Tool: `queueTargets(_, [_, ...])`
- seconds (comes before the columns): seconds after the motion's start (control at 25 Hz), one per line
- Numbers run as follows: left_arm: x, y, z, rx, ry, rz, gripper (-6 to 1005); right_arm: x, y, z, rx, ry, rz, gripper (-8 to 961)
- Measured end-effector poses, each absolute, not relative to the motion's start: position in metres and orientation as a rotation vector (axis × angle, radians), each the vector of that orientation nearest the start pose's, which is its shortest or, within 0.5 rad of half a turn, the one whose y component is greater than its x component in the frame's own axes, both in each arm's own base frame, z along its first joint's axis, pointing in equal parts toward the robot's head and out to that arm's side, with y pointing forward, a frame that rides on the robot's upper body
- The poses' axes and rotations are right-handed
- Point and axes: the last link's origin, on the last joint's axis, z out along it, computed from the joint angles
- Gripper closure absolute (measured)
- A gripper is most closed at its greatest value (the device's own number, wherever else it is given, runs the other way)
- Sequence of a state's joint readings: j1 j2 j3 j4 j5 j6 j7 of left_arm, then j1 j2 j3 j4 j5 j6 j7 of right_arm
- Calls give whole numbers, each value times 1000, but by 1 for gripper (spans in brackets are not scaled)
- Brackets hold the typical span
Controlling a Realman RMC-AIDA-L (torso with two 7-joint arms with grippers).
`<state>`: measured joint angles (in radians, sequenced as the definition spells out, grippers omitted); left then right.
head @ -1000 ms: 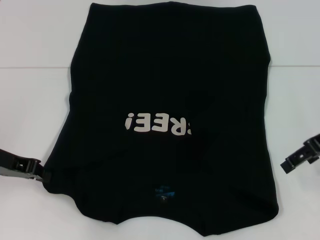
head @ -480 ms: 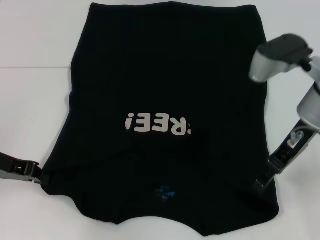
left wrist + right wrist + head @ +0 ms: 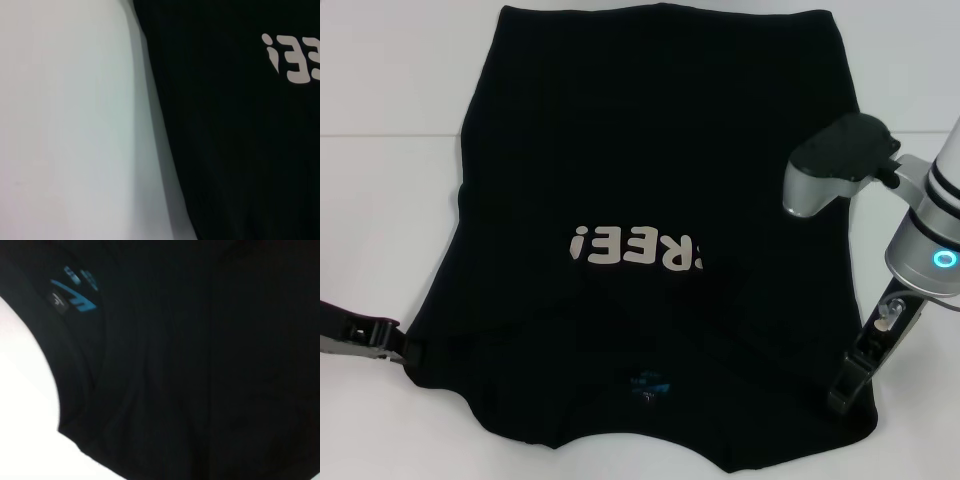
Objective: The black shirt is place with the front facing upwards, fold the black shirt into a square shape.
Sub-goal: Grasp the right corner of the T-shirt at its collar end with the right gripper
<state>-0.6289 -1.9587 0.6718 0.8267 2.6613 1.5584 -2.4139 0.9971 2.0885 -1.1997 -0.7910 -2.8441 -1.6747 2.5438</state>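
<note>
The black shirt (image 3: 650, 150) lies flat on the white table, front up. Its white letters (image 3: 635, 247) read upside down from the head view, and the blue neck label (image 3: 648, 382) is close to the near edge. My left gripper (image 3: 392, 342) is low at the shirt's near left edge, touching the cloth's border. On the other side, my right gripper (image 3: 843, 388) points down onto the shirt's near right corner. The left wrist view shows the shirt's side edge (image 3: 240, 140) and part of the letters (image 3: 295, 65). In the right wrist view the neckline and label (image 3: 75, 290) lie on black cloth (image 3: 200, 365).
The white table (image 3: 380, 230) runs bare on both sides of the shirt. The right arm's grey elbow housing (image 3: 835, 160) hangs over the shirt's right side. The shirt's far hem reaches the top of the head view.
The right arm has swung in from the right edge and come down over the shirt's near right corner. The left gripper has stayed at the left edge.
</note>
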Motion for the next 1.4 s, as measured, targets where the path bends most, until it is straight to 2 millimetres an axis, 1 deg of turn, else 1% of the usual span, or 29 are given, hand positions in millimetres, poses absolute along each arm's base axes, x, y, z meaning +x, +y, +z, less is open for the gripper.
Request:
queueTargets(0.16, [-317, 348, 65, -2237, -1718, 143, 981, 182, 377, -27, -2573, 1079, -1021, 217])
queueTargets(0.72, [-317, 349, 63, -2239, -1714, 140, 982, 186, 379, -33, -2566, 1059, -1018, 215])
queueTargets(1.16, [-317, 349, 63, -2242, -1707, 141, 981, 185, 381, -36, -2560, 1019, -1022, 349])
queueTargets(1.4, [-317, 349, 63, -2243, -1707, 141, 981, 185, 381, -36, -2561, 1017, -1024, 638])
